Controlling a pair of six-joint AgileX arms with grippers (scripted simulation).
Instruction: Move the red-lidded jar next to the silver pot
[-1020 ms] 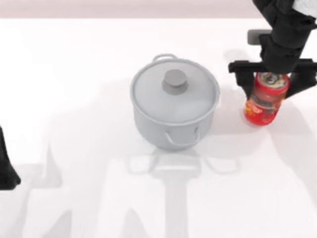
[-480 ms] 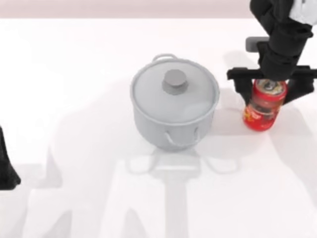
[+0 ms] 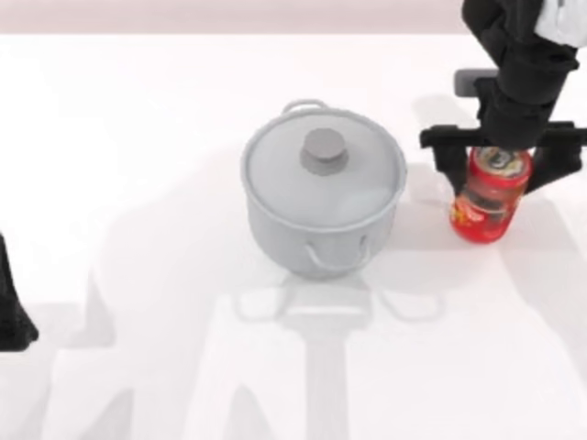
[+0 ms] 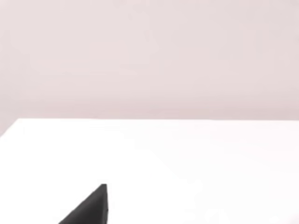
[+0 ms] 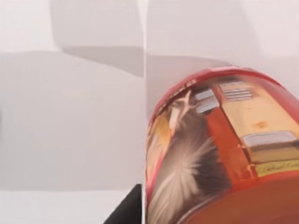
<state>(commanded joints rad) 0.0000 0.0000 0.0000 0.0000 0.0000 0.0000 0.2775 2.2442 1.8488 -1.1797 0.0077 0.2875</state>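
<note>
The red-lidded jar point(image 3: 491, 197) stands on the white table just to the right of the silver pot point(image 3: 323, 188), a small gap apart from it. My right gripper point(image 3: 501, 179) comes down over the jar from the back, one finger on each side of it, shut on the jar. In the right wrist view the jar's red-and-yellow label point(image 5: 219, 149) fills the lower right of the picture, with one dark finger point(image 5: 128, 210) against its side. The pot has its domed lid on, and one loop handle faces the front.
My left arm point(image 3: 11, 312) is parked at the table's left edge. Its wrist view shows only bare table point(image 4: 187, 163) and a dark finger tip point(image 4: 88, 210). The table's far edge lies close behind the right arm.
The right gripper has shifted slightly with the jar toward the front. The last half second shows almost no movement. The pot and the left arm stayed still.
</note>
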